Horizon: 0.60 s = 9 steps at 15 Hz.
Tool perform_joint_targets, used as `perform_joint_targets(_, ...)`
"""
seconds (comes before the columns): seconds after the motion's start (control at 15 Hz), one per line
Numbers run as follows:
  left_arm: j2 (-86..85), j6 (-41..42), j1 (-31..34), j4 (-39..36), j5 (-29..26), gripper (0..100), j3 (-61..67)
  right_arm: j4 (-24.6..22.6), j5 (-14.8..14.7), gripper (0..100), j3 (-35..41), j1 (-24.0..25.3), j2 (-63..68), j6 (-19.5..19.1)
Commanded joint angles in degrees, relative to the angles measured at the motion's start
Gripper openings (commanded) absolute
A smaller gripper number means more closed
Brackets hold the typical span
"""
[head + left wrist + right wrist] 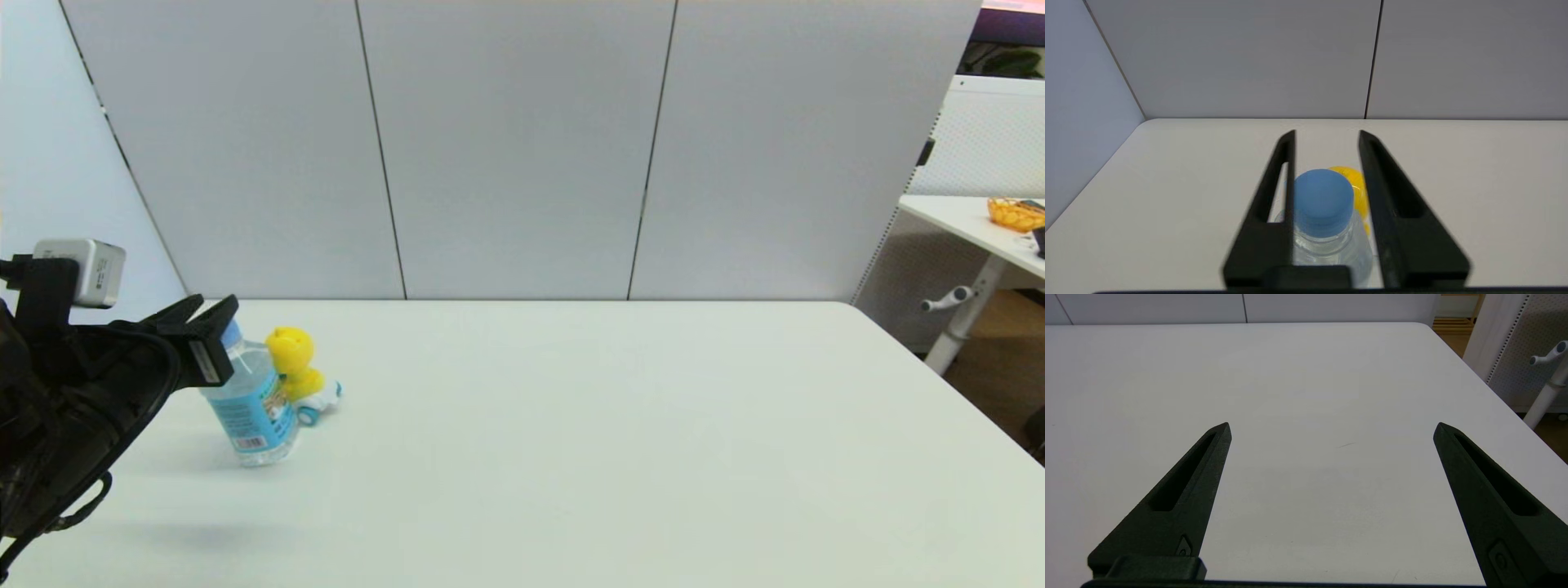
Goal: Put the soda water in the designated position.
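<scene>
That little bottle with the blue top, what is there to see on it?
The soda water is a small clear plastic bottle with a light blue cap and a blue label bearing a white barcode patch. It stands on the white table, its neck between the fingers of the left gripper. The yellow duck toy sits right against it.
</scene>
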Motion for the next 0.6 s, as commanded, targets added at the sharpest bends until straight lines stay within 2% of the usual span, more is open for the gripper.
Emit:
perform_joint_targets(0.07, -0.63, 0.01, -0.01, -0.34, 0.12, 100, -0.1, 0.0, 0.02, 100, 0.0, 0.0, 0.07, 0.02)
perform_joint_targets(0.4, -8.54, 2.73, -0.01, 1.24, -0.06, 100, -0.45, 0.0, 0.02, 100, 0.0, 0.0, 0.07, 0.02)
perform_joint_targets(0.6, -20.32, 3.26, -0.01, 9.59, -0.14, 100, -0.27, 0.0, 0.02, 100, 0.0, 0.0, 0.07, 0.02)
